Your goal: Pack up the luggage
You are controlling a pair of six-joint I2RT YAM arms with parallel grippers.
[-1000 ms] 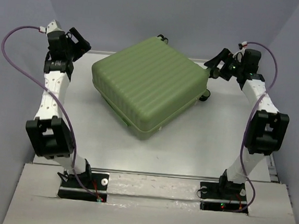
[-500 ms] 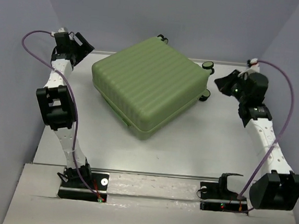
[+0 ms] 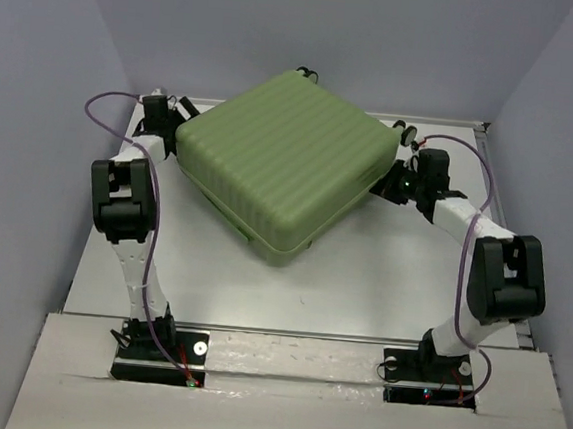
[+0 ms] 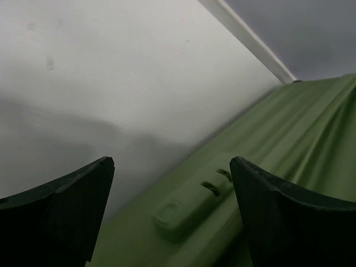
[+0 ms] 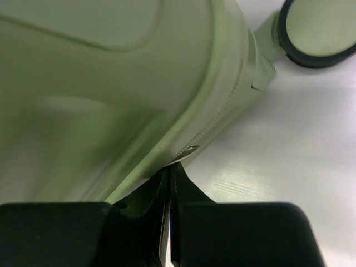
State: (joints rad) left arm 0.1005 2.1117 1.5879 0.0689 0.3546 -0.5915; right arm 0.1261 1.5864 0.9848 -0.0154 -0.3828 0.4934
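The luggage [image 3: 281, 159], a large light-green ribbed suitcase, lies closed and flat at the back middle of the table. My left gripper [image 3: 173, 116] is open at its left side. In the left wrist view the left gripper [image 4: 171, 164] has its jaws wide apart and holds nothing, with a green lock block [image 4: 189, 203] on the luggage [image 4: 289, 139] showing between them. My right gripper [image 3: 387, 188] is low at the right side. Here the right gripper [image 5: 171, 169] is shut on the silver zipper pull [image 5: 188, 150] at the seam of the luggage [image 5: 111, 83].
A black-and-green caster wheel [image 5: 317, 33] sticks out just beyond the right gripper, and another wheel [image 3: 304, 73] shows at the far corner. The white table [image 3: 361, 281] is walled by grey panels, with a raised rim along the back edge [image 4: 250, 39].
Both arms have swung in from the outer sides down to the luggage. The right gripper went from open to shut at the zipper seam. The left gripper stayed open.
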